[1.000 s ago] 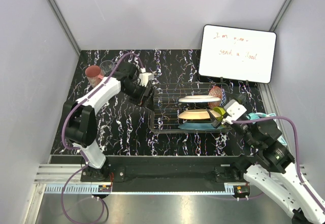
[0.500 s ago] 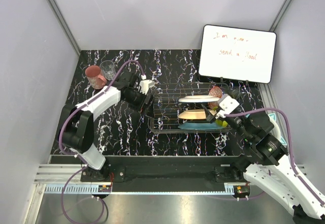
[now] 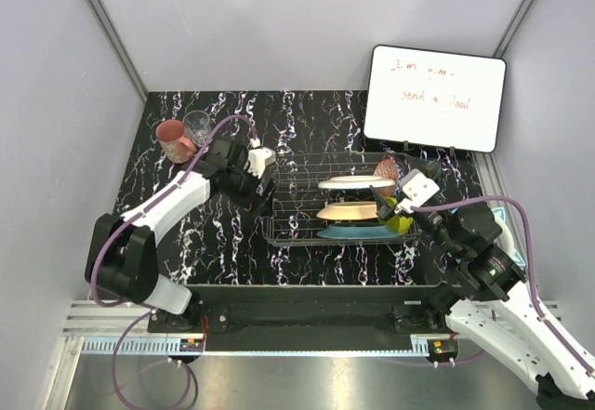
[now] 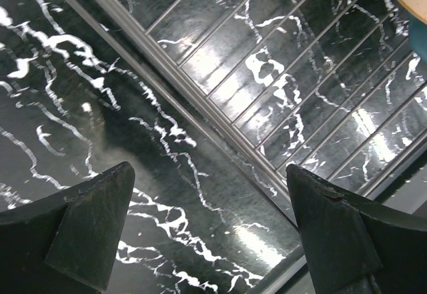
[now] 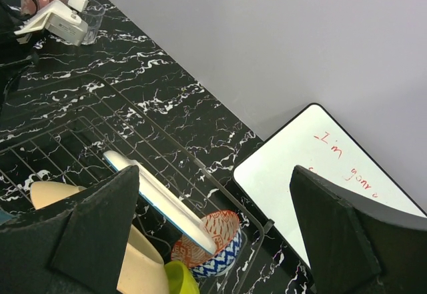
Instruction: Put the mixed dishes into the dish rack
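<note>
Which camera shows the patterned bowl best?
Right wrist: the patterned bowl is close, its pattern clear. Top view shows it only as a small red patch; left wrist misses it.

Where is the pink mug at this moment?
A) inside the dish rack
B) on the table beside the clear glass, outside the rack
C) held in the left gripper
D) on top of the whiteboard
B: the pink mug stands on the table at its far left corner, next to the clear glass and apart from the dish rack.
</note>
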`<action>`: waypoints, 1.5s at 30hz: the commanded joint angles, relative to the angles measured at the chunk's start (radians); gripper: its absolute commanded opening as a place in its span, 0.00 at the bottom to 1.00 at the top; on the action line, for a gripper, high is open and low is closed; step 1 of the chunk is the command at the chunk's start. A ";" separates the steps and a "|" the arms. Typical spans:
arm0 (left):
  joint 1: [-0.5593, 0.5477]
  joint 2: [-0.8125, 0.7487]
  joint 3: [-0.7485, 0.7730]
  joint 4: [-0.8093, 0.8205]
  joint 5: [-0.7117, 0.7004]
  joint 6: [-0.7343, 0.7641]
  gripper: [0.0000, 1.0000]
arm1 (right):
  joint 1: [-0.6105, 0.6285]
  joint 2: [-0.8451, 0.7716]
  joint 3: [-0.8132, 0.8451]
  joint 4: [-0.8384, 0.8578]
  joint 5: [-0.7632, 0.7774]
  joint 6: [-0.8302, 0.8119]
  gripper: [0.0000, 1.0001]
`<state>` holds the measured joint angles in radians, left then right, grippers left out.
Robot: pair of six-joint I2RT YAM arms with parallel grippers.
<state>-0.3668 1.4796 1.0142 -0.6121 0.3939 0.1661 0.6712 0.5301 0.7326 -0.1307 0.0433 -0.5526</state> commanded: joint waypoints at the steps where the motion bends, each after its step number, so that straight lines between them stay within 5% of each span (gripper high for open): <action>1: 0.074 -0.017 -0.094 -0.152 -0.286 0.199 0.99 | -0.001 -0.015 -0.007 0.052 0.027 0.008 1.00; 15: 0.288 -0.148 -0.163 -0.230 -0.349 0.409 0.99 | -0.001 0.016 -0.033 0.091 -0.011 0.039 1.00; 25: 0.356 -0.122 0.234 -0.357 -0.227 0.268 0.99 | -0.001 0.067 -0.024 0.095 0.003 0.095 1.00; 32: 0.356 -0.116 0.379 -0.411 -0.199 0.190 0.99 | -0.001 0.090 -0.030 0.100 -0.003 0.082 1.00; 45: 0.359 0.093 0.452 0.015 -0.455 -0.006 0.99 | -0.001 0.159 0.053 0.002 0.099 0.220 1.00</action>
<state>-0.0120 1.5642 1.3689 -0.8066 0.0566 0.2504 0.6712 0.6979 0.7345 -0.1127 0.1009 -0.3805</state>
